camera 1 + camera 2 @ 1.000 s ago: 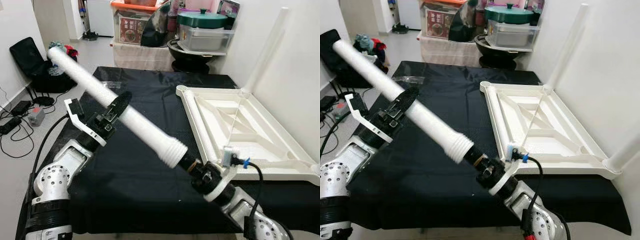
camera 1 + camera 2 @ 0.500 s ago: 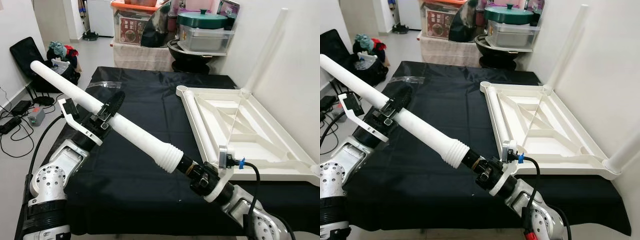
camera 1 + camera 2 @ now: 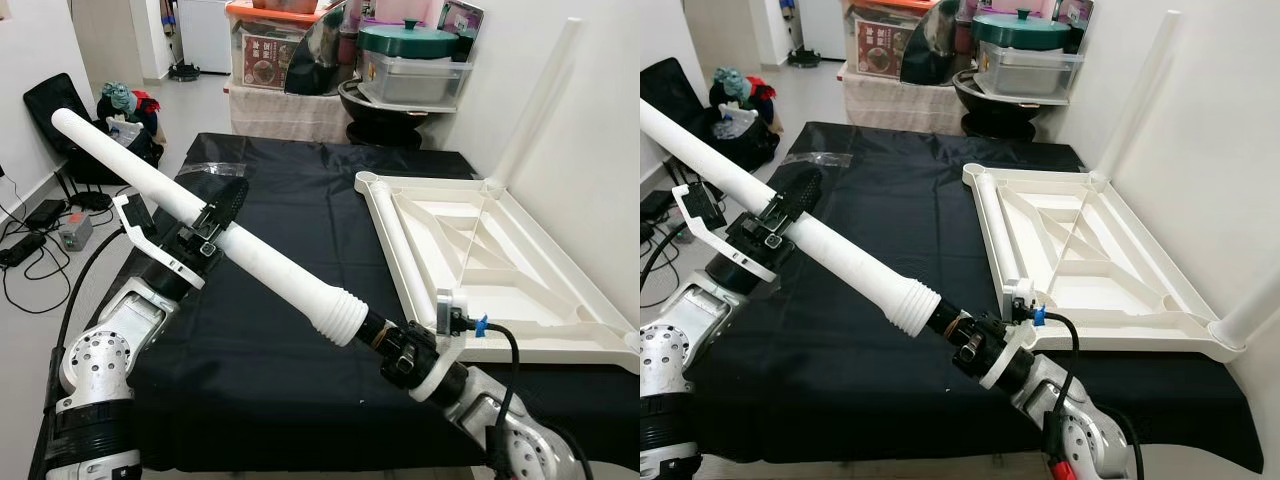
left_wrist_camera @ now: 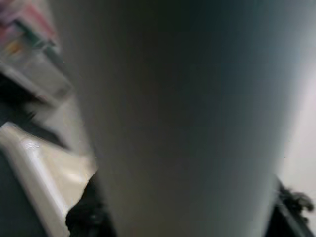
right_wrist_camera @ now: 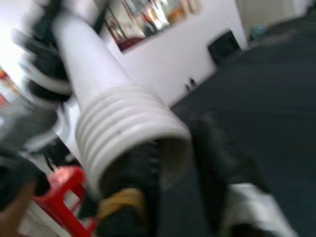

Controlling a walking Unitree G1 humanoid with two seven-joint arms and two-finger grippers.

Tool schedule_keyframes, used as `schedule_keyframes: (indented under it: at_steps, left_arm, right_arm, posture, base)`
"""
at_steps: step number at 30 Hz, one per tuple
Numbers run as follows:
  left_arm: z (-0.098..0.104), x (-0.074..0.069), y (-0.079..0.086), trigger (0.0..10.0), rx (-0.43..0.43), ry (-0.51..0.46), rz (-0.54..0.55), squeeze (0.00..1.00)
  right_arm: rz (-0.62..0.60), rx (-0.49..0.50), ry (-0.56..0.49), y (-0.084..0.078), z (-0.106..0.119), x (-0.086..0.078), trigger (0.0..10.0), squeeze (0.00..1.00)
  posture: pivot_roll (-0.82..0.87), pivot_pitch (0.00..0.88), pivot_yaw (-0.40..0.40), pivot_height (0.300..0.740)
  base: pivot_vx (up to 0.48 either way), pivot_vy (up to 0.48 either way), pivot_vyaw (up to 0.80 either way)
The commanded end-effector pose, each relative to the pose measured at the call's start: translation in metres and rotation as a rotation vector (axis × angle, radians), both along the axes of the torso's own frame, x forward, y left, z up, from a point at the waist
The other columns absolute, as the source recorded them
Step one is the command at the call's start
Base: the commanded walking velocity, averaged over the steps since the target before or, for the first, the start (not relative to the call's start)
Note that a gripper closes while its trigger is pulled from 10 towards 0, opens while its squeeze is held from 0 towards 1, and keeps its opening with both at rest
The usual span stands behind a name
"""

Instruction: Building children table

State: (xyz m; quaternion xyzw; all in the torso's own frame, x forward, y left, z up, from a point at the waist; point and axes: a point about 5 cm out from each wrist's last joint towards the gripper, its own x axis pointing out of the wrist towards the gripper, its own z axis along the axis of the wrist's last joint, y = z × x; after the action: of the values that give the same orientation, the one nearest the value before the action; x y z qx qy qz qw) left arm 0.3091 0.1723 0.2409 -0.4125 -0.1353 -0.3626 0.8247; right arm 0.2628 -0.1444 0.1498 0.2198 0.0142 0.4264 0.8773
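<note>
The long white plastic table leg point(image 3: 200, 218) hangs above the black worktop point(image 3: 290, 200), left claw point(image 3: 213, 222) clenched mid-shaft, right claw point(image 3: 372, 333) grasping its ribbed end. The right claw should let go and move away while the left keeps holding the leg.

Both arms are silver metal, the rounded joint housing of the left arm point(image 3: 100, 365) drilled with rows of small holes above a ribbed black collar. A white bracket point(image 3: 150, 245) sits behind the left end effector point(image 3: 215, 215) — black, two long fingers. The right end effector point(image 3: 385, 340) has a white ring, a black cable point(image 3: 510, 350) and a blue clip point(image 3: 478, 325).
</note>
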Motion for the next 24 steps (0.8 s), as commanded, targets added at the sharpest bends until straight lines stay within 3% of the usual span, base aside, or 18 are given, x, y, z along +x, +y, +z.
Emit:
schedule_keyframes:
  at_steps: [1, 9, 11, 14, 15, 17, 18, 20, 21, 22, 23, 24]
  left_arm:
    - [-0.004, 0.000, 0.001, 0.0, 0.041, 0.019, 0.015, 0.00]
    - [-0.001, 0.001, 0.000, 0.0, 0.045, 0.017, 0.011, 0.00]
    - [0.003, 0.003, 0.003, 0.0, 0.048, 0.010, 0.017, 0.00]
    - [0.004, 0.004, 0.004, 0.0, 0.048, 0.006, 0.019, 0.00]
    - [0.006, 0.004, 0.004, 0.0, 0.053, -0.002, 0.020, 0.00]
    - [0.006, 0.004, 0.004, 0.0, 0.053, -0.002, 0.020, 0.00]
    - [0.009, 0.004, 0.003, 0.0, 0.079, -0.017, 0.016, 0.00]
    - [0.009, 0.004, 0.003, 0.0, 0.079, -0.017, 0.016, 0.00]
    - [0.008, 0.004, 0.002, 0.0, 0.098, -0.021, 0.011, 0.00]
    - [0.007, 0.004, -0.001, 0.0, 0.139, -0.022, -0.005, 0.00]
    - [0.007, 0.004, -0.001, 0.0, 0.139, -0.022, -0.005, 0.00]
    - [0.003, 0.006, -0.009, 0.0, 0.249, -0.028, -0.051, 0.00]
  right_arm:
    - [-0.001, -0.004, -0.034, -0.001, 0.006, 0.001, 10.0, 1.00]
    - [0.115, -0.075, -0.049, -0.008, 0.008, -0.006, 10.0, 1.00]
    - [0.154, -0.173, -0.049, -0.022, 0.006, -0.010, 10.0, 1.00]
    - [0.160, -0.231, -0.050, -0.028, 0.004, -0.010, 10.0, 1.00]
    - [0.131, -0.356, -0.052, -0.039, -0.004, -0.008, 10.0, 1.00]
    - [0.131, -0.356, -0.052, -0.039, -0.004, -0.008, 10.0, 1.00]
    - [0.079, -0.649, -0.082, -0.062, -0.016, -0.001, 10.0, 1.00]
    - [0.079, -0.649, -0.082, -0.062, -0.016, -0.001, 10.0, 1.00]
    - [0.067, -0.711, -0.102, -0.069, -0.014, 0.001, 10.0, 1.00]
    - [0.062, -0.682, -0.141, -0.071, 0.004, 0.005, 10.0, 1.00]
    - [0.062, -0.682, -0.141, -0.071, 0.004, 0.005, 10.0, 1.00]
    - [0.071, -0.597, -0.223, -0.064, 0.038, 0.012, 10.0, 1.00]
  posture:
    - [0.06, 0.000, -0.091, 0.740]
    - [0.06, 0.000, -0.091, 0.740]
    - [0.06, 0.000, -0.091, 0.740]
    - [0.06, 0.000, -0.092, 0.740]
    - [0.05, 0.000, -0.091, 0.740]
    - [0.05, 0.000, -0.091, 0.740]
    - [0.06, 0.000, -0.087, 0.740]
    - [0.06, 0.000, -0.087, 0.740]
    - [0.06, 0.000, -0.086, 0.740]
    - [0.05, 0.000, -0.076, 0.740]
    - [0.05, 0.000, -0.076, 0.740]
    - [0.05, 0.000, -0.071, 0.740]
  base:
    - [0.000, 0.000, 0.00]
    - [0.000, 0.000, 0.00]
    - [0.000, 0.000, 0.00]
    - [0.000, 0.000, 0.00]
    - [0.000, 0.000, 0.00]
    - [0.000, 0.000, 0.00]
    - [0.000, 0.000, 0.00]
    - [0.000, 0.000, 0.00]
    - [0.000, 0.000, 0.00]
    - [0.000, 0.000, 0.00]
    - [0.000, 0.000, 0.00]
    - [0.000, 0.000, 0.00]
